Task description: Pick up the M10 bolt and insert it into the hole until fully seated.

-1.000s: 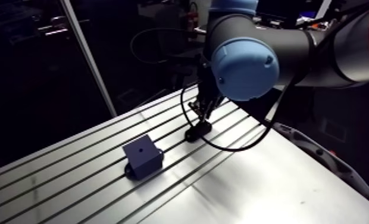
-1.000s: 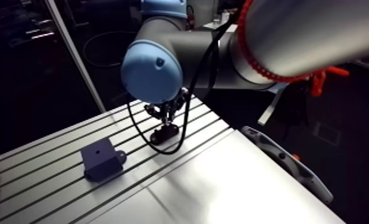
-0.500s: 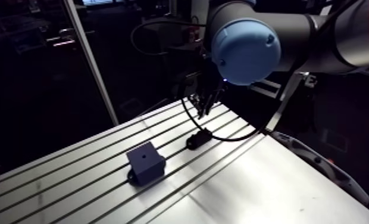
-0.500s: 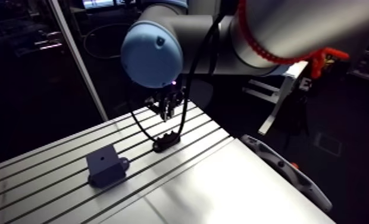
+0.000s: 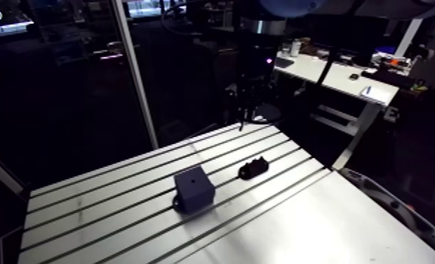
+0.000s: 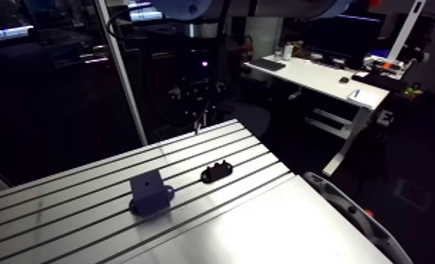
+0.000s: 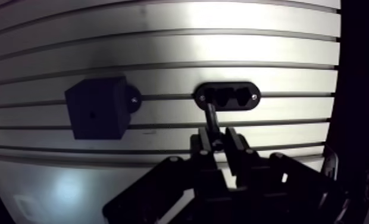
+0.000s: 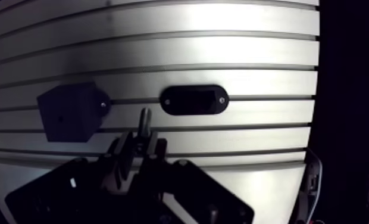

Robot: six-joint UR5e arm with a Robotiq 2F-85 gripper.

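The end effector (image 7: 218,137) is clamped on the bolt (image 7: 210,114); the shank is gripped between the two fingers and juts out ahead of their tips. In the wrist view the bolt's far end is seen against the near edge of a black oval holder (image 7: 227,95), which is fixed over a slot of the surface (image 7: 163,47). A dark block (image 7: 96,108) is set just beside the holder, on the same slot; a small hole (image 7: 91,112) is shown in its face. In the arm view the end effector is held high, near the surface's far edge, well apart from block and holder.
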